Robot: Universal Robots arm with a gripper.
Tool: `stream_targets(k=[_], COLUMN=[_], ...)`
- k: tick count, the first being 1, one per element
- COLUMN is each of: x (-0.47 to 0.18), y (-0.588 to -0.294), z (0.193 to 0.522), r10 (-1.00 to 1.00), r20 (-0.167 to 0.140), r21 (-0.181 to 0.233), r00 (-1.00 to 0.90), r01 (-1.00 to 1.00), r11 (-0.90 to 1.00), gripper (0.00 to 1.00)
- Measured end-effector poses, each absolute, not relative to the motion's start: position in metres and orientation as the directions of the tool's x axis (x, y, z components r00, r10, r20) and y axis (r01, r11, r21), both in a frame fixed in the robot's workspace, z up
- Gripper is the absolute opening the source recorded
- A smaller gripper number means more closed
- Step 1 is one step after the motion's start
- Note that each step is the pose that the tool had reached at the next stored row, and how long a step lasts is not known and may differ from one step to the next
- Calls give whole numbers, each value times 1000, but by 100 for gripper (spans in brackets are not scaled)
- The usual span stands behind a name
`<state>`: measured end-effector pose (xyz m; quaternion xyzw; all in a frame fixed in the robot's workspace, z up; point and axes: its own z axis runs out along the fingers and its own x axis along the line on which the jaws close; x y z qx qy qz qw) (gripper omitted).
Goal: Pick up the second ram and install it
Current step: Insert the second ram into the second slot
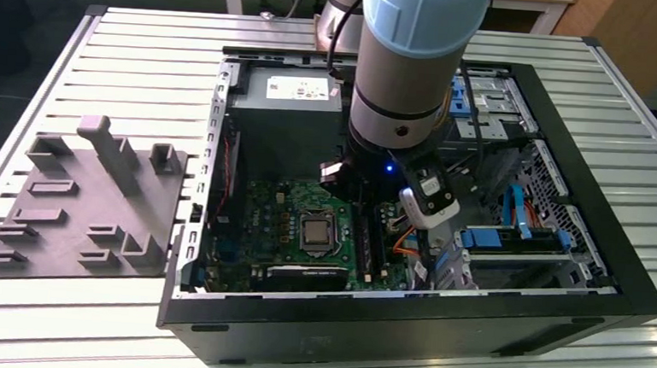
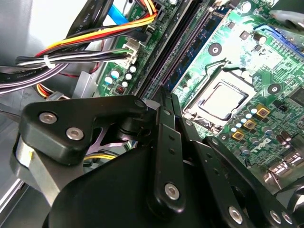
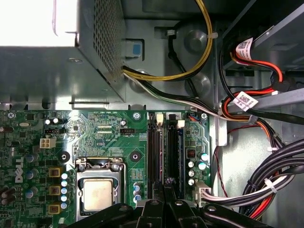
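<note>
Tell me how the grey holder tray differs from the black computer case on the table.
The holder tray is grey and low, with small raised blocks. The computer case is black and a deep box. The case lies open, with the robot arm reaching down into it, and the tray sits apart from the arm at the exterior view's left. Both rest on the slatted table.

An open computer case [image 1: 596, 290] lies on its side on a slatted metal bench [image 1: 143, 44]. The robot arm [image 1: 410, 61] reaches down into the case, its end effector [image 1: 357, 190] low over the green motherboard [image 1: 275, 223], beside the processor socket [image 1: 318, 233]. A grey power supply [image 1: 283, 91] sits at the far end of the case. On the exterior view's left, a grey holder tray [image 1: 82, 203] rests on the bench beside the case.
</note>
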<state>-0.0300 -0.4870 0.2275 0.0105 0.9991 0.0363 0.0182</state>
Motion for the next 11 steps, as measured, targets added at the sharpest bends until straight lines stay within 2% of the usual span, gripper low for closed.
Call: stream_targets(k=[11], x=[-30], y=[-487], z=[226], r10=[22], r20=[-36], r21=[73], r00=[-999], r01=[20], r11=[997], gripper=[12])
